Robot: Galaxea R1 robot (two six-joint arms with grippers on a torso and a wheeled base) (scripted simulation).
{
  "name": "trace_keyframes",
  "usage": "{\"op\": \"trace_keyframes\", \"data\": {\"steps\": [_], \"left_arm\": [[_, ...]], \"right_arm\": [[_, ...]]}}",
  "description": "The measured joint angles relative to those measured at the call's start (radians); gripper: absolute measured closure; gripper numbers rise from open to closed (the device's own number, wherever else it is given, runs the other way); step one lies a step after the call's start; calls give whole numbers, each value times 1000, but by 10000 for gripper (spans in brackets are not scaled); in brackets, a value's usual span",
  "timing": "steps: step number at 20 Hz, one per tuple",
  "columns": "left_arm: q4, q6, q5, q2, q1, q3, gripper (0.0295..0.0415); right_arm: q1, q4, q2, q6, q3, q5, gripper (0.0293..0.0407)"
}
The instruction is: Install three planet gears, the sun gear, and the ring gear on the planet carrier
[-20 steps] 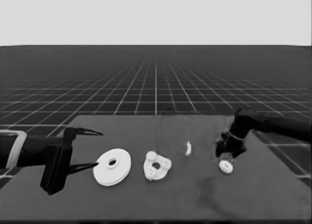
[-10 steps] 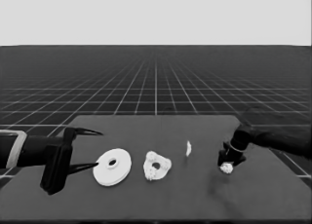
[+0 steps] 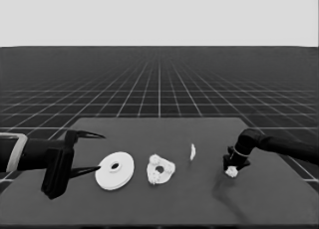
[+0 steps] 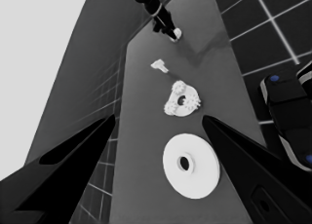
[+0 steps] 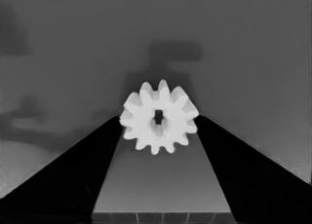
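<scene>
Nearest the camera, the larger round part [image 3: 115, 170] is lying flat on the table [image 3: 159, 129] toward its left end, with the left gripper [image 3: 87, 152] parked beside it — fingers spread wide, one tip close by the rim, gripping nothing. Just right of it, the smaller round part [image 3: 160, 169] is carrying small gears [image 4: 181, 87] around its hole; three seem to be seated, though the exact count is hard to confirm. Slightly farther back, a thin white piece [image 3: 192, 151] is lying apart from both discs. Toward the right end, the right gripper [image 3: 232, 169] is reaching down over the last gear [image 5: 159, 116]; the right wrist view shows the two fingers touching the teeth on opposite sides — pinching it, or very nearly so. Whether the gear is off the table cannot be told. The step in hand appears to be the pickup of the fourth gear, probably the sun gear. The next move would call for carrying it left to the smaller round part, centring it over the hole and meshing its teeth with the seated gears.
</scene>
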Motion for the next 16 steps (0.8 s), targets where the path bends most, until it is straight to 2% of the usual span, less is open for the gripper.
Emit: {"op": "trace_keyframes", "data": {"steps": [6,7,9,11,16], "left_arm": [[0,0,0,0,0,0,326],[0,0,0,0,0,0,326],[0,0,0,0,0,0,326],[0,0,0,0,0,0,326],[0,0,0,0,0,0,326]], "right_arm": [[0,0,0,0,0,0,390],[67,43,-38,22,76,-66,390],[158,97,-64,33,120,-128,390],[189,117,-68,34,127,-150,390],[202,127,-69,33,128,-160,390]]}}
